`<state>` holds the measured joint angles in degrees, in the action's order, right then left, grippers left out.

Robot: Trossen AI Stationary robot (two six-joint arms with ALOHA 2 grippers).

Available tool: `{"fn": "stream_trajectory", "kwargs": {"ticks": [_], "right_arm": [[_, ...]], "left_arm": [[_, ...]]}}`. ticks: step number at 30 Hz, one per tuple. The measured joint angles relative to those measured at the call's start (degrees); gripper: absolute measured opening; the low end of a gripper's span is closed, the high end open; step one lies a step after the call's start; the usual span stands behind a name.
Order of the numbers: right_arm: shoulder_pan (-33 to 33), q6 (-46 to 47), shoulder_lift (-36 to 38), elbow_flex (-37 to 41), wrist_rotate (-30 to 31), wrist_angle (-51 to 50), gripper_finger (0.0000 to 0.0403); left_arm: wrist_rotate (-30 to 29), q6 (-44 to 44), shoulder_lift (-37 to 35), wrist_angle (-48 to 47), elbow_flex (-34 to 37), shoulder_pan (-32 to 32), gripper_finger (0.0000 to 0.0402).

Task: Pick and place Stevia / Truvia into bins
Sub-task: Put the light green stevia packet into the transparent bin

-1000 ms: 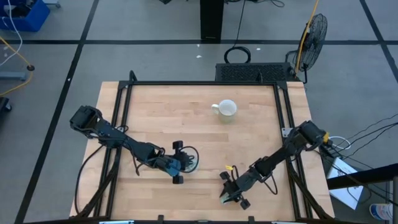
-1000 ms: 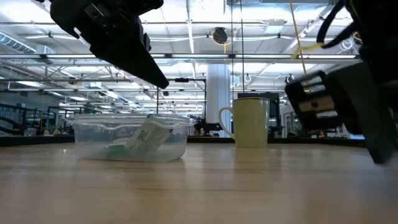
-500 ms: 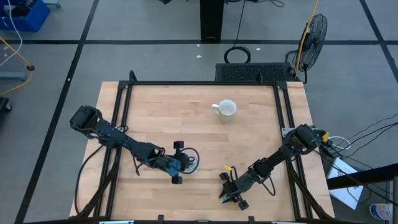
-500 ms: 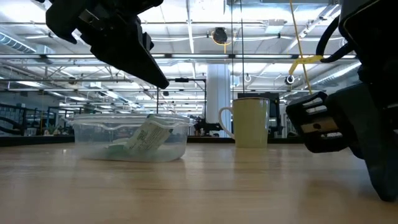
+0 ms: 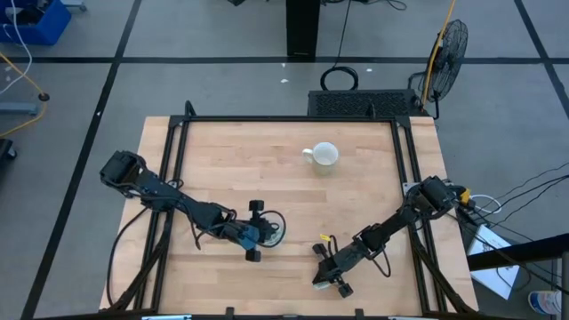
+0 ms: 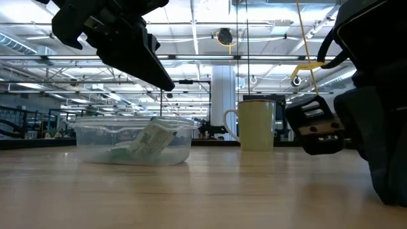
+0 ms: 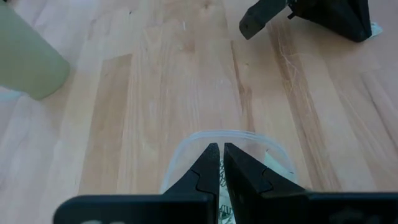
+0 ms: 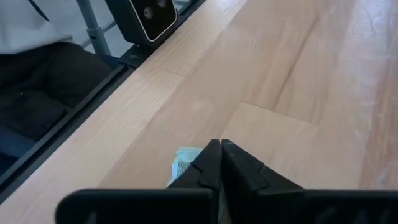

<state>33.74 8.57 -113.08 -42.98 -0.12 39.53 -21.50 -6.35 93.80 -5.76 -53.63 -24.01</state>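
Packets: one pale green and white packet (image 6: 152, 141) leaning tilted inside the clear bin (image 6: 89, 147), over flatter ones on its floor; bin (image 5: 277, 220) sitting on the desk (image 5: 267, 164) near the middle, a bit left of centre; left gripper (image 5: 255, 231) hanging right over the bin, fingers (image 7: 205, 171) pressed together with nothing visible between them, tips just above the bin's rim (image 7: 214, 134); pale yellow-green mug (image 5: 324, 156) well apart, back toward the far edge, handle pointing left; right gripper (image 5: 325, 277) down low near the front edge, right of the bin, fingers (image 8: 208, 163) clenched tight at the edge of another packet (image 8: 181, 165) lying flat on the wood; can't tell for sure whether actually pinching it or just touching; black camera box (image 8: 148, 17) at the desk's front edge beyond it; dark arm of the right side (image 6: 375, 121) filling the right of the low view.
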Motion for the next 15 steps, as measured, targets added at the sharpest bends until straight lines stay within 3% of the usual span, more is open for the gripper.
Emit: {"fn": "stream_trajectory", "kwargs": {"ticks": [6,15], "right_arm": [[-0.2,-4.5,0.8,0.2,0.1,1.8,0.0002],[-5.8,-18.0,11.2,0.2,6.1,-4.3,0.0001]], "left_arm": [[0.0,-0.1,0.0,0.0,0.0,0.0,0.0031],[-1.4,-0.5,0.0,1.3,0.0,0.0,0.0031]]}}
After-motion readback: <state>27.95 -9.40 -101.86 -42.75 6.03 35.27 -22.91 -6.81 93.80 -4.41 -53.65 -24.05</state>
